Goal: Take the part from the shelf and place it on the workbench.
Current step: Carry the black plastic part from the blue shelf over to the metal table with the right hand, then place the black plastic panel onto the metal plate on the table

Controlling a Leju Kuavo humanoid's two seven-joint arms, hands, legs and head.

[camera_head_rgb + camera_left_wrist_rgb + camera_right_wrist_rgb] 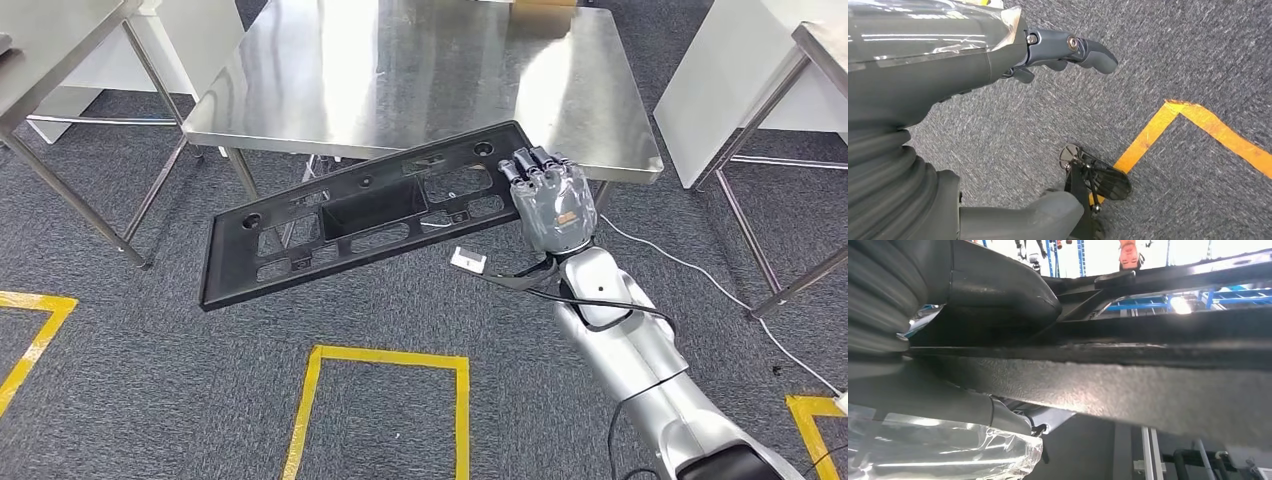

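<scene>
So the part (365, 215) is in my right hand (548, 200) right now, a long flat black plastic frame with a bunch of cutouts and a deeper pocket in the middle. I've got it by one end, fingers (530, 165) wrapped over the top edge. The rest of it sticks out to my left, tilted, with the far end hanging lower over the carpet (150, 400). It isn't resting on anything. The end I'm holding sits just over the near edge of the workbench (420, 70), close to its near right corner, and the rest is out in front of that edge, over the floor. From the right wrist camera the frame's rough black edge runs straight across, with my thumb (998, 287) pressed up against it.

My left hand (1063, 52) hangs down by my side over the carpet, holding nothing, fingers loosely apart.

Yellow tape (385, 358) marks out a box on the carpet in front of me. A small white block (467, 260) is held out from my right wrist on a black bracket, and a white cable (700, 272) trails off to the right on the floor. More steel tables stand on either side.
</scene>
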